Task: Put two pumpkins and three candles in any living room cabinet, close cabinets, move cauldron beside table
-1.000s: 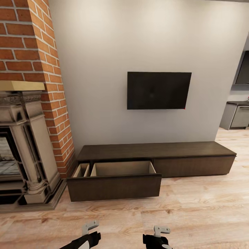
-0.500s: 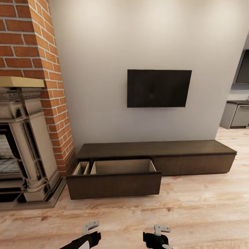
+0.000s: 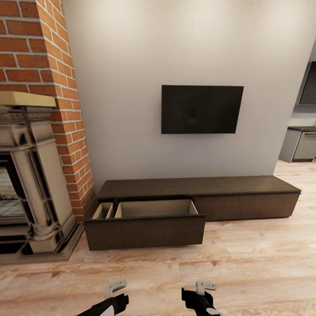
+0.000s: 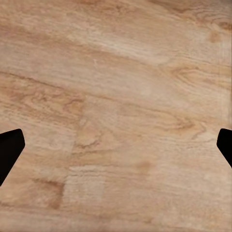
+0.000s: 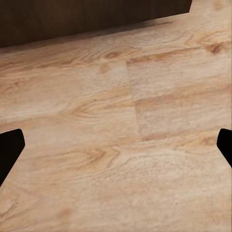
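1. While the robot faces the cabinet [image 3: 193, 206] against the grey wall, both arms sit low over the floor [image 3: 245, 272]: the left hand [image 3: 115, 287] and right hand [image 3: 205, 287] each show pale fingers, and in the wrist views the dark fingertips stand wide apart with only plank between them, so both are open and hold nothing.
2. At the cabinet's left end 1 wide drawer [image 3: 145, 228] is pulled out, its pale interior showing no contents from this angle; a narrow compartment [image 3: 103, 211] lies beside it. The right drawer front is flush.
3. No pumpkins, candles or cauldron appear here, so I judge this a transit step: the storage is ready and the robot is between fetches.
4. Next, it likely needs to turn away, find a pumpkin or candle, and return to drop it into that drawer.
5. Beside the cabinet stand the brick chimney [image 3: 39, 57] and stone fireplace [image 3: 30, 175]; the TV [image 3: 202, 109] above is blank. No brand, label or writing is readable.
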`<state>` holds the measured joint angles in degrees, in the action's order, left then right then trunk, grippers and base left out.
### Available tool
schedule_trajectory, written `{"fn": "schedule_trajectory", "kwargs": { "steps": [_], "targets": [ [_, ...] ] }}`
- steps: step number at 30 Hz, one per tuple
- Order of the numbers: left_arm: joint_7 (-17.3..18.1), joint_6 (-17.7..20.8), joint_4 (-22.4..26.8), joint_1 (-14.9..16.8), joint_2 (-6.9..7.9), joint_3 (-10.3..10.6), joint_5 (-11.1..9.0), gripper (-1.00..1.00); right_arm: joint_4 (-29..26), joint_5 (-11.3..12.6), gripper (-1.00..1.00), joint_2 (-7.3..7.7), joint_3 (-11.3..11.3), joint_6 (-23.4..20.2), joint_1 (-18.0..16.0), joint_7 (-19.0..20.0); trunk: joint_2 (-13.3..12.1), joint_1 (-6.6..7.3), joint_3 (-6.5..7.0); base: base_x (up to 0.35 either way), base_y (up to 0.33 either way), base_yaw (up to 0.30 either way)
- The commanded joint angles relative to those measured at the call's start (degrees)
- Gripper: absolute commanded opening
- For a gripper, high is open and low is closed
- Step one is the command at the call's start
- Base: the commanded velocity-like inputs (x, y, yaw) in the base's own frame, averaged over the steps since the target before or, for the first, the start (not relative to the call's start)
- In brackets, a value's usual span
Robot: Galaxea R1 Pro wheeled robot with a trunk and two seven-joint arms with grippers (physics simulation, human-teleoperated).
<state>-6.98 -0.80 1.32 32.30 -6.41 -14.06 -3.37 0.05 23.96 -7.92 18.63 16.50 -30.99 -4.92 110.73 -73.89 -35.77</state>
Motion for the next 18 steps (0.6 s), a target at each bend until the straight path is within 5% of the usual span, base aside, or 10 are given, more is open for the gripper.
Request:
{"fn": "schedule_trajectory", "kwargs": {
  "steps": [1,8,18],
  "targets": [
    [-0.14,-0.08,0.0,0.04,-0.04,0.0,-0.37,1.0,0.05,0.36,1.0,-0.11,0.54,0.26,-0.04,-0.2,0.44,-0.22,-0.24,0.0,0.0,0.0],
    [-0.14,-0.08,0.0,0.04,-0.19,0.0,-0.46,1.0,0.06,-1.91,1.0,-0.37,0.82,0.35,-0.04,-0.24,3.25,-1.76,-1.5,0.0,0.0,0.0],
    [-0.14,-0.08,0.17,0.04,0.52,-0.13,-0.5,1.0,-0.5,-13.9,1.0,-0.43,0.66,0.49,-0.04,-0.32,7.26,-3.95,-3.3,0.0,0.0,0.0]
  ]
}}
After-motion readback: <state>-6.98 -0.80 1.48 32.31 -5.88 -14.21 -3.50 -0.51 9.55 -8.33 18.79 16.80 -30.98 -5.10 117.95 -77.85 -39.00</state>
